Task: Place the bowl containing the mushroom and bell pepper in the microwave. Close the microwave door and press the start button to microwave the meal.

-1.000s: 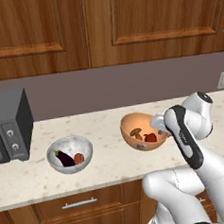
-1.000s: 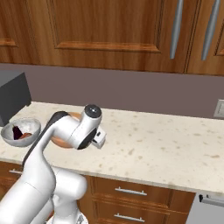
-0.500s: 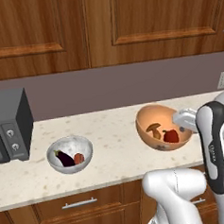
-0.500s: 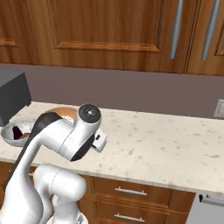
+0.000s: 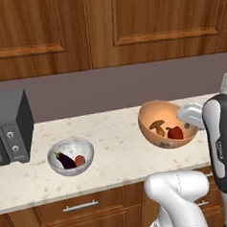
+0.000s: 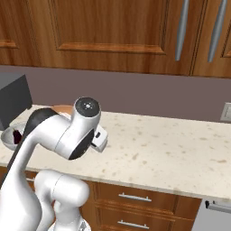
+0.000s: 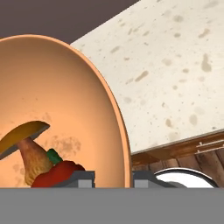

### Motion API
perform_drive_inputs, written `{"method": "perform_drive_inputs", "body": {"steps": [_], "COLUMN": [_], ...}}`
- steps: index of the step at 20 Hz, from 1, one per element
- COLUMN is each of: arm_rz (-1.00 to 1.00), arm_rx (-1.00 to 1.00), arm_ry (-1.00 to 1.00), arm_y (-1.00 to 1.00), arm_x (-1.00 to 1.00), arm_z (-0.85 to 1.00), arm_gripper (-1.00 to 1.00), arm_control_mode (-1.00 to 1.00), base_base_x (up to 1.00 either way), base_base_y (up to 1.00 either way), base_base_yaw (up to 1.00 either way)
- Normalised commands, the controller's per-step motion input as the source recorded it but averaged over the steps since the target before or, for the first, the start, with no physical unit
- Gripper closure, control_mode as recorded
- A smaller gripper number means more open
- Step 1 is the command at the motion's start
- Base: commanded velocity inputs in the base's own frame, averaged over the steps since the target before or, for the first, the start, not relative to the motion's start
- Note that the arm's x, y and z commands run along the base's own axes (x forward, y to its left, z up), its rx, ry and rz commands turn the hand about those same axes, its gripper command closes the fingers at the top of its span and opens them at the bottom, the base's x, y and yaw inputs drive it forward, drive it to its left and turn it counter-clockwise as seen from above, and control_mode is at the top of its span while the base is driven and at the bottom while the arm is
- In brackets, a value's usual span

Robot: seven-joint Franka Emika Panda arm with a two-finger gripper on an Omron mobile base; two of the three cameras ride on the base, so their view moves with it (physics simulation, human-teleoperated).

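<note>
While the round orange-tan bowl sits right of centre in the left base view, lifted and tilted above the speckled counter, the dark box stands at the far left edge. In the hand view, the hand pinches the bowl's rim, mushroom and red bell pepper at lower left.

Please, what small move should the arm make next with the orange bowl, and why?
Probably carry the bowl right, away from the microwave. The end effector grips its rim, one finger each side; the bowl looks lifted and tilted, mushroom and bell pepper inside.
</note>
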Motion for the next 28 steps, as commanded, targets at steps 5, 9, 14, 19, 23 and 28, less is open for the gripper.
{"method": "perform_drive_inputs", "body": {"steps": [5, 9, 14, 19, 23, 28], "arm_rz": [0.0, 0.0, 0.03, 0.41, 0.55, 0.07], "arm_rx": [-0.05, -0.04, 0.0, -0.01, -0.02, 0.0], "arm_ry": [-0.04, -0.06, 0.01, 0.0, 0.0, 0.0], "arm_y": [0.01, 0.01, 0.0, 0.0, 0.0, 0.01], "arm_x": [-0.42, -0.34, -0.02, -0.68, -0.52, 0.55], "arm_z": [0.3, 0.09, 0.0, -0.13, -0.23, 0.0], "arm_gripper": [1.0, 1.0, 1.0, 1.0, 1.0, 1.0], "arm_control_mode": [-1.0, -1.0, -1.0, -1.0, -1.0, -1.0], "base_base_x": [0.0, 0.0, 0.0, 0.0, 0.0, 0.0], "base_base_y": [0.0, 0.0, 0.0, 0.0, 0.0, 0.0], "base_base_yaw": [0.0, 0.0, 0.0, 0.0, 0.0, 0.0]}}
